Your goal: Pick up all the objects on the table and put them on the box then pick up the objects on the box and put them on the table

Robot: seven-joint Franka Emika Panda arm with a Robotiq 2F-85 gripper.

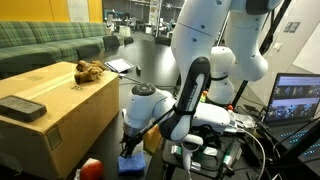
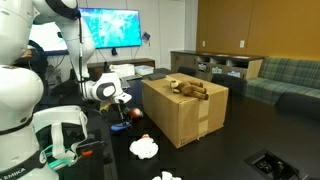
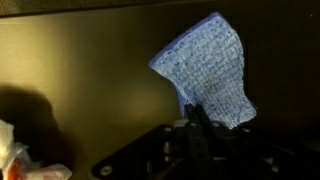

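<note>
Office space with green sofas (image 1: 45, 45) and a lit wall screen (image 2: 108, 27) surrounds a dark table (image 3: 80, 70).

Low over that table, the pincer (image 3: 196, 118) has its fingers drawn together on the narrow lower edge of a blue cloth (image 3: 208, 62). In the wrist view the cloth fans out wide above the grip point. Its woven texture is plain to see and its far edge is turned over a little. The fingers themselves are dark and blurred there, so only the pinch on the fabric can be made out.

In an exterior view the pincer (image 1: 130, 148) points downward beside the cardboard box (image 1: 50, 130), and the cloth (image 1: 131, 162) shows as a blue patch just under it. A red object (image 1: 90, 168) lies near it at the foot of the box.

In the wrist view something crumpled, white with a touch of red (image 3: 14, 160), sits at the lower corner, apart from the cloth. In an exterior view a white crumpled thing (image 2: 145, 147) lies on the table in front of the box (image 2: 185, 120), with the pincer (image 2: 121, 112) to the box's side.

On top of the box rests a brown plush toy (image 1: 88, 70), seen in both exterior views. A flat dark rectangular object (image 1: 22, 108) lies on the lid well apart from it. An open laptop (image 1: 297, 100) stands beyond the arm.
</note>
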